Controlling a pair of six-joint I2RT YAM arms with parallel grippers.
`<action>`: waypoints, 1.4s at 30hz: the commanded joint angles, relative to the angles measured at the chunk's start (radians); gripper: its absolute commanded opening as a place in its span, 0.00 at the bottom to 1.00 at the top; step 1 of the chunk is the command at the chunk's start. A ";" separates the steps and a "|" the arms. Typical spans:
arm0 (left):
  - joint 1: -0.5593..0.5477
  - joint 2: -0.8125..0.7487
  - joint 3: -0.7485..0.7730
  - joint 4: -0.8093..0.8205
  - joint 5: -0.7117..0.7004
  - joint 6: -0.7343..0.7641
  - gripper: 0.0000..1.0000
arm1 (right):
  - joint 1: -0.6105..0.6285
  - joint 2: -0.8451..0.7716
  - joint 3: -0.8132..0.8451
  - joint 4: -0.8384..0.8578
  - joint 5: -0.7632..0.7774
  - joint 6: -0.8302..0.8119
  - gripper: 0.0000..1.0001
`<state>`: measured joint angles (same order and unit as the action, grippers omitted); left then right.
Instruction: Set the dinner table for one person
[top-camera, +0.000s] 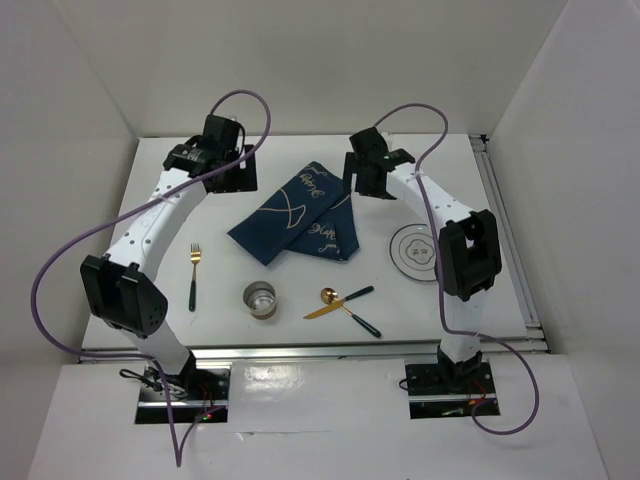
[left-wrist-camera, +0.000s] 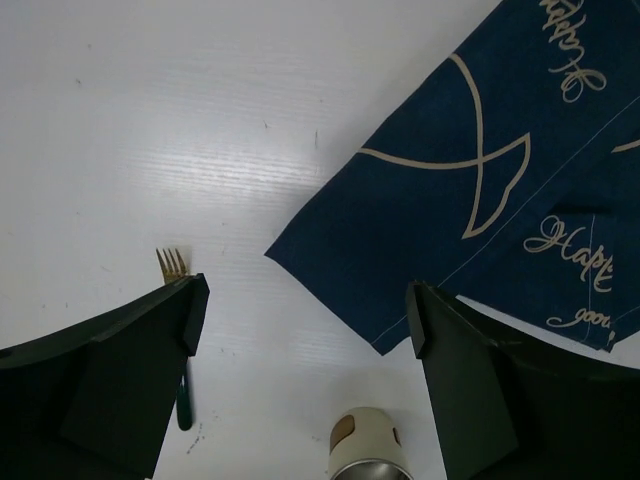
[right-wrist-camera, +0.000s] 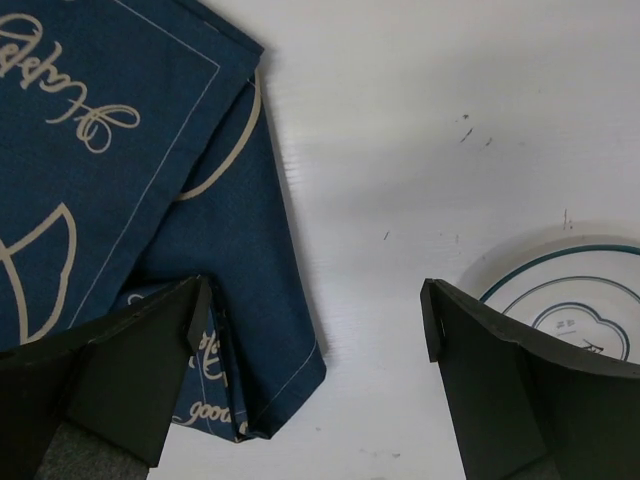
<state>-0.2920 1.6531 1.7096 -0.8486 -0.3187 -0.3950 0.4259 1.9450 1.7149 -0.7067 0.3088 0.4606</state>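
- The white tabletop (top-camera: 230, 270) fills the space ahead of both arm bases, with metal rails along its near and right edges; everything else lies on it.
- A navy placemat (top-camera: 300, 215) with pale line drawings and script lies folded and askew at the far middle, its layers overlapping unevenly.
- The left gripper (left-wrist-camera: 305, 310) hangs released above the placemat's left corner, jaws spread wide, nothing between them.
- The right gripper (right-wrist-camera: 315, 305) is likewise released and holds nothing, above the bare strip between the placemat's right edge and the plate (right-wrist-camera: 545, 290).
- The plate, white with dark rings, sits to the right, partly hidden by the right arm in the top view.
- A fork (top-camera: 194, 275) with gold tines and a dark green handle lies at the left, tines pointing away from the bases.
- A small cup (top-camera: 261, 299), cream outside and metal inside, stands near the front middle.
- Just right of the cup, a gold spoon (top-camera: 328, 295) and a gold knife (top-camera: 320, 312), both green-handled, lie crossed.
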 joint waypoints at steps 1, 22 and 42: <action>0.002 0.011 0.025 -0.040 0.020 -0.057 1.00 | 0.022 0.003 0.031 -0.028 0.022 0.018 1.00; 0.155 -0.012 -0.366 0.106 0.483 -0.179 0.99 | 0.040 0.104 0.058 0.187 -0.479 -0.172 0.53; 0.165 0.085 -0.579 0.335 0.661 -0.179 0.96 | 0.001 0.166 -0.075 0.246 -0.623 -0.174 0.61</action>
<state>-0.1322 1.7481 1.1233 -0.5858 0.3016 -0.5797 0.4393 2.0937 1.6485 -0.5076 -0.2760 0.2905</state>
